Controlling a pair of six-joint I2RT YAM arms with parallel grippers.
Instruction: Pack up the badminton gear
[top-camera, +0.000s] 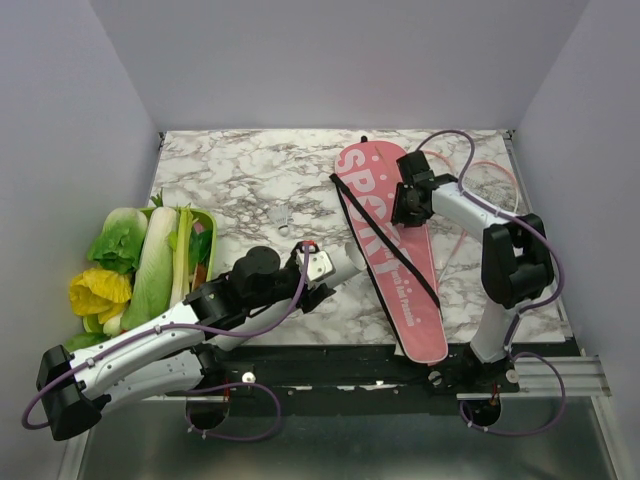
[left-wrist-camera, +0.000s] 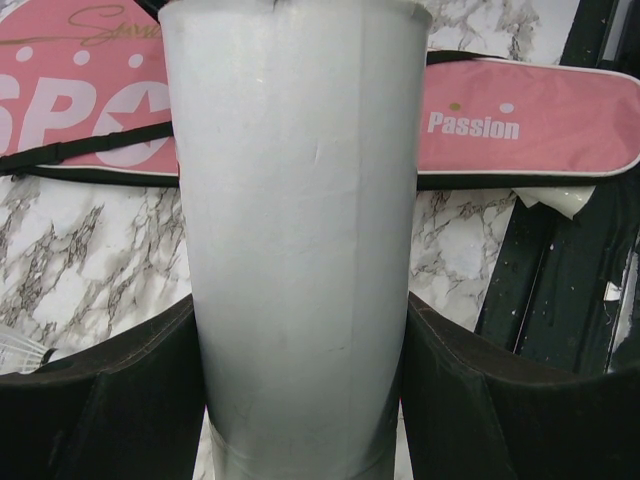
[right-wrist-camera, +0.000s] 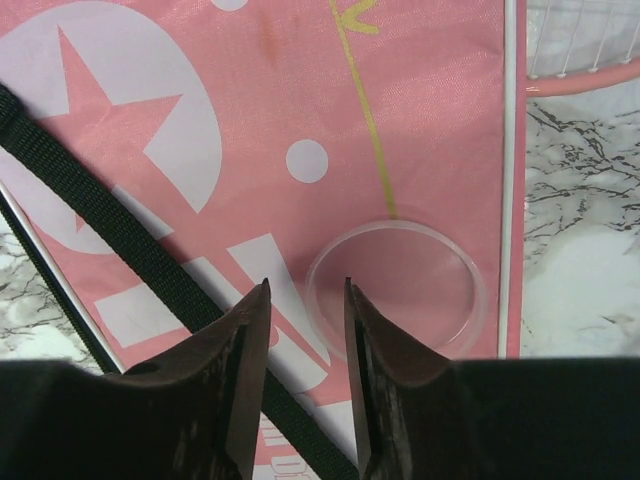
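Observation:
The long pink cover lettered "SPORT" lies slanted on the marble table, its black strap running across it. My right gripper hovers over the cover's wide head, open with nothing between its jaws. A clear round lid lies flat on the cover, just beside the right finger. My left gripper is shut on the white tube, which points toward the cover. A pink racket frame lies right of the cover. One white shuttlecock rests mid-table.
A green tray of leafy vegetables stands at the left. The black mounting rail runs along the near table edge. Grey walls close in the back and both sides.

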